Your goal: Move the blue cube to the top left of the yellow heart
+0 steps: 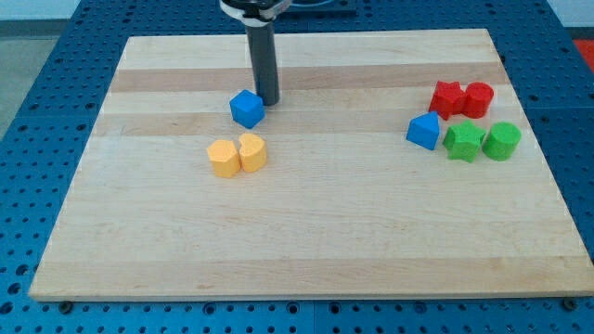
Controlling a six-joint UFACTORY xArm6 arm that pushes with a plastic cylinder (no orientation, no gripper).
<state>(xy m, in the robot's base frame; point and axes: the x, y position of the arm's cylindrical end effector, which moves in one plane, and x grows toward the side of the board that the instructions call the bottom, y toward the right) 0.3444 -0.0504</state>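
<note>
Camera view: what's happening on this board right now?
A rod-ended arm is working the blue cube; my tip sits right at the cube's upper right side. The cube lies just above the yellow heart, which touches a yellow hexagon-like block. The other blocks are clustered at the view's right.

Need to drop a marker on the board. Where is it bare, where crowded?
Bare: the whole lower board below the yellow blocks, and the middle strip between them and the blue block at the right. Crowded: the right cluster of red and green blocks; also upper left, my tip beside the blue cube.
</note>
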